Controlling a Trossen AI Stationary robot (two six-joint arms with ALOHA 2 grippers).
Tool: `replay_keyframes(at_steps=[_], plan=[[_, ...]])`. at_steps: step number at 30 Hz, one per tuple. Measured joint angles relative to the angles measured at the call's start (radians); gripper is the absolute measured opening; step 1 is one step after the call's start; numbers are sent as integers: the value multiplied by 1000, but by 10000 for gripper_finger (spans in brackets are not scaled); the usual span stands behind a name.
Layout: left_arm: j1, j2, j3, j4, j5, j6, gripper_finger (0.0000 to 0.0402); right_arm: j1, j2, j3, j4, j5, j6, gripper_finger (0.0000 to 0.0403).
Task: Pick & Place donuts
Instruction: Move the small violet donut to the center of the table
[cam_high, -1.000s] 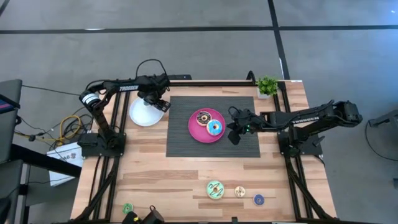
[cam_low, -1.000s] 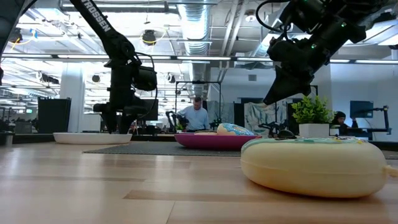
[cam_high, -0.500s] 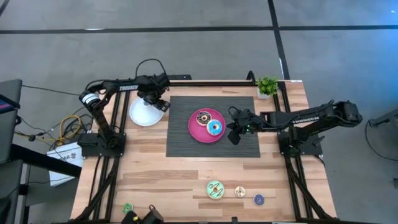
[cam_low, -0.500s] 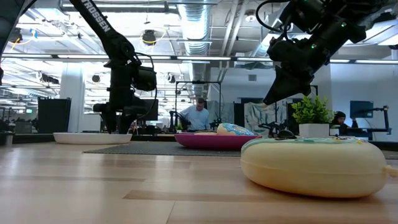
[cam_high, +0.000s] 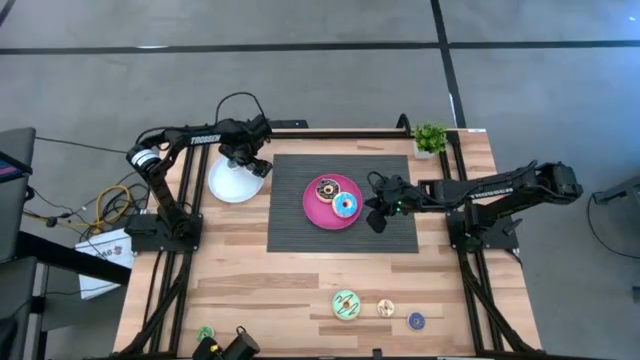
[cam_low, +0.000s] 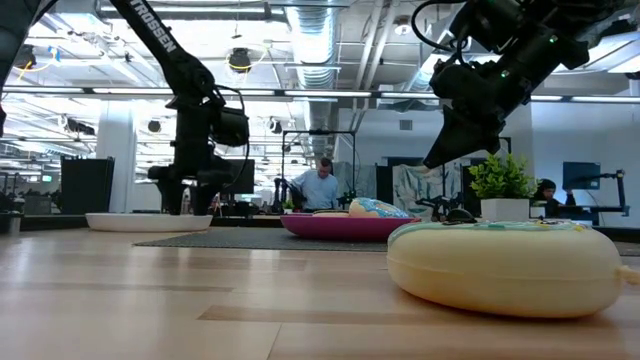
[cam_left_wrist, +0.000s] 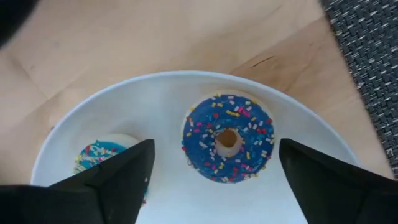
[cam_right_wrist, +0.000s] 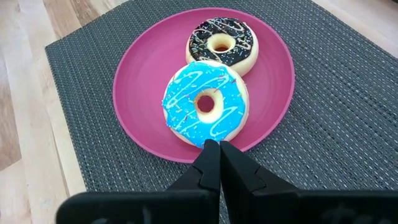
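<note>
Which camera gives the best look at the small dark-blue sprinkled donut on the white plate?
The left wrist view: the dark-blue donut lies unobstructed on the white plate, between the open left gripper's fingers. In the high view the arm covers it; the low view shows only the plate's rim.

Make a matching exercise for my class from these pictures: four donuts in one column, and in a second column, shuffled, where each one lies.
Donuts:
1. chocolate-iced donut
2. dark blue sprinkled donut
3. pale green donut
4. light blue iced donut

Places:
A. on the white plate
B. on bare wood at the table's near edge
C. on the pink plate, nearer the right gripper
D. on the pink plate, farther from the right gripper

Pairs: 1-D, 2-A, 3-B, 4-C
</note>
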Motion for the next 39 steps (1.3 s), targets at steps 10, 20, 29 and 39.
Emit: replay_keyframes(at_steps=[10, 20, 29, 39], plan=[[-1, -5, 122, -168, -2, -12, 350, 0, 0, 0, 0, 0, 0, 1], [-174, -236, 148, -226, -112, -143, 350, 0, 0, 0, 0, -3, 0, 1], [-558, -410, 149, -221, -311, -428, 350, 0, 0, 0, 0, -8, 0, 1], [-936, -369, 139, -192, -335, -745, 350, 0, 0, 0, 8, 1, 0, 1]])
